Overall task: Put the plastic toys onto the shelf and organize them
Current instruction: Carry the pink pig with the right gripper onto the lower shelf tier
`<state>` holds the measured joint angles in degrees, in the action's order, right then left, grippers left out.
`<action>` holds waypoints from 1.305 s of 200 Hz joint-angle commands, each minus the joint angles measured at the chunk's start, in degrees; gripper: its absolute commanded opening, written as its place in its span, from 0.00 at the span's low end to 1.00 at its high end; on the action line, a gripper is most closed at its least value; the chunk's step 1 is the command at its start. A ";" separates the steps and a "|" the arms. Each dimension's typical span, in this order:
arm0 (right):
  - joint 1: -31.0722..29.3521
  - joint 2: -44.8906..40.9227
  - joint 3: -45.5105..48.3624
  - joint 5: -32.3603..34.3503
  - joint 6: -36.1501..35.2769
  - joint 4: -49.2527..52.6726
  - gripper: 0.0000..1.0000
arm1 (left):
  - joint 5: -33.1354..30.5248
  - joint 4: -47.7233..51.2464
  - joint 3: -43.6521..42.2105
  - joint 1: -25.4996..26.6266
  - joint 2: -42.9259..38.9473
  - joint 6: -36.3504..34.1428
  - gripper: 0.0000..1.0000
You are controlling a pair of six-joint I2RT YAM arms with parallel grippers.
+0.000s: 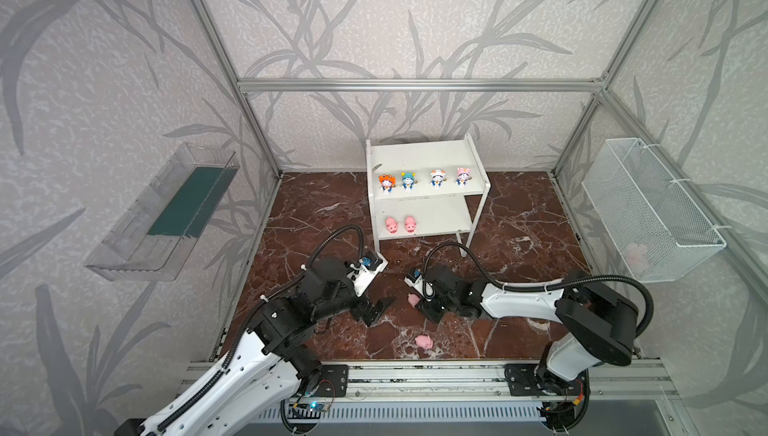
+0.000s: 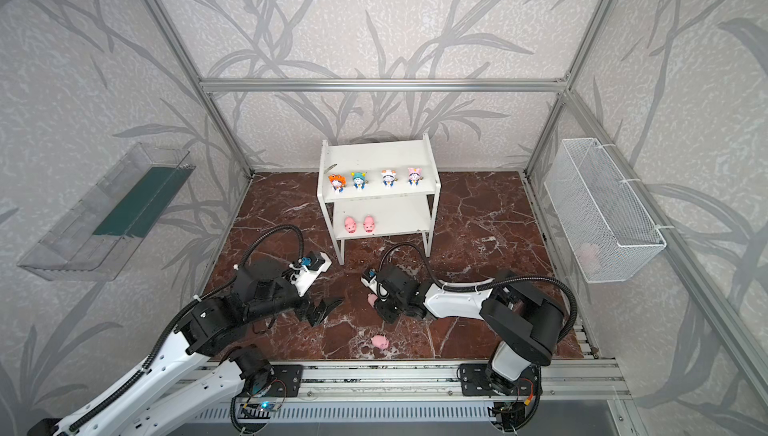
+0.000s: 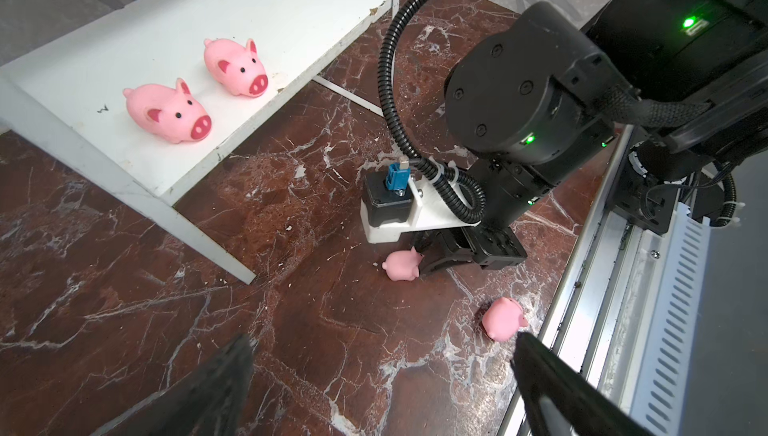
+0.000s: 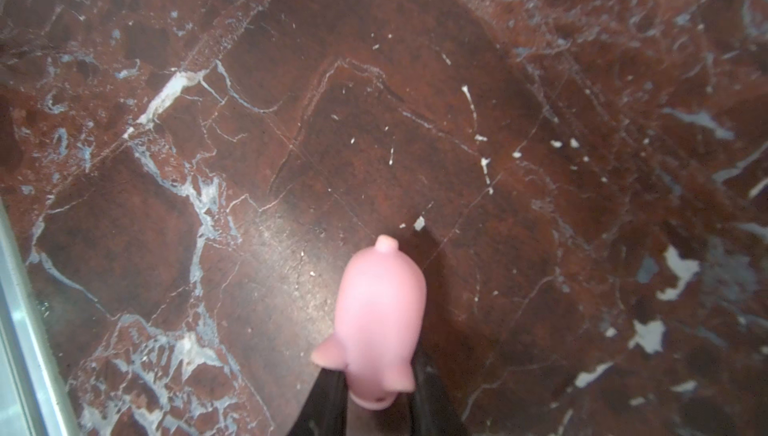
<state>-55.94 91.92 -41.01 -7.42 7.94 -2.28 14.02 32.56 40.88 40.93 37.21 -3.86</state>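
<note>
The white shelf (image 1: pixel 419 155) stands at the back. Several cartoon figurines (image 1: pixel 436 178) line its upper board and two pink pigs (image 1: pixel 391 225) (image 3: pixel 168 111) sit on its lower board (image 3: pixel 257 1). My right gripper (image 1: pixel 422 303) (image 4: pixel 376 388) is low over the marble floor, its black fingers (image 4: pixel 328 400) pressed against both sides of a third pink pig's (image 4: pixel 380 313) (image 2: pixel 372 299) head. Another pink pig (image 1: pixel 424 342) (image 3: pixel 503 318) lies loose near the front rail. My left gripper (image 1: pixel 376 309) (image 3: pixel 382 340) hovers wide open, empty, with that loose pig just beyond one fingertip.
A clear tray with a green base (image 1: pixel 166 213) hangs on the left wall. A white mesh basket (image 1: pixel 652 209) on the right wall holds something pale pink (image 1: pixel 636 257). The metal rail (image 1: pixel 415 375) borders the floor at the front.
</note>
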 commanded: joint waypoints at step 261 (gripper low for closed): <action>5.01 -24.62 -4.65 17.67 13.57 10.47 0.19 | -15.90 -10.62 -0.73 3.51 -3.47 2.11 0.99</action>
<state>-51.40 68.20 -43.40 7.46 19.46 7.38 2.76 23.42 40.84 43.27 33.71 -1.48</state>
